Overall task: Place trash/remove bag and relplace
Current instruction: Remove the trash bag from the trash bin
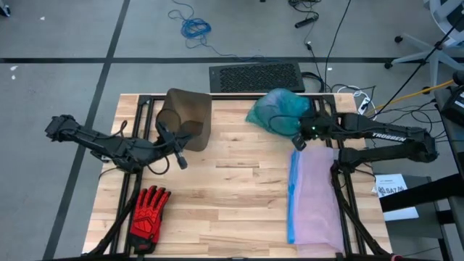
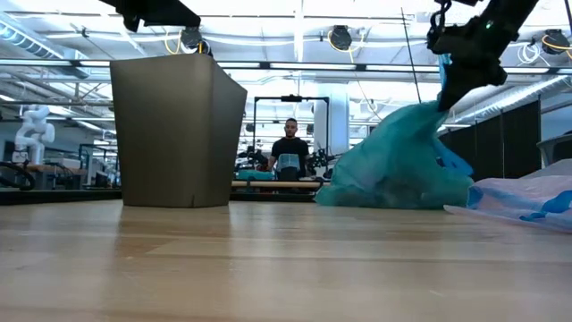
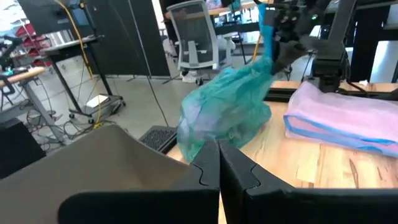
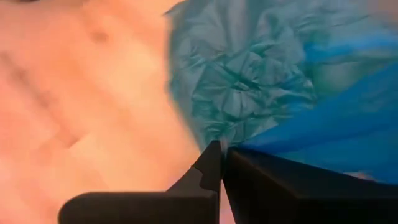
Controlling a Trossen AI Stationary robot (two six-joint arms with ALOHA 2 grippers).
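table: wood top, fills the middle of the high view. The bin and teal bag sit on its upper half.
lilac bag: flat on the table, right side of the high view, blue edge facing frame centre. Looks like the replacement liner. Untouched.
bin: tan, upper left of centre in the high view; stands upright at left in the low view. No liner visible in it, so I judge the old bag is already out.
teal bag: bunched and bulging, upper right of centre in the high view, at the table's far edge. Bottom rests on the wood in the low view, top is pulled up to a peak.
right gripper: mine, upper right of the low view, fingers together and clamped on the peak of the teal bag. Right wrist view shows crinkled teal plastic running right into the fingertips.
left gripper: mine, fingers together, holding nothing, just below the bin in the high view.
red glove: lower left of the high view, not part of the job.
trash: no loose pieces on the table. Probably inside the teal bag, can't confirm through the plastic.
done: trash apparently in, bag pulled from bin.
left: set the teal bag aside, fit the lilac bag into the bin.
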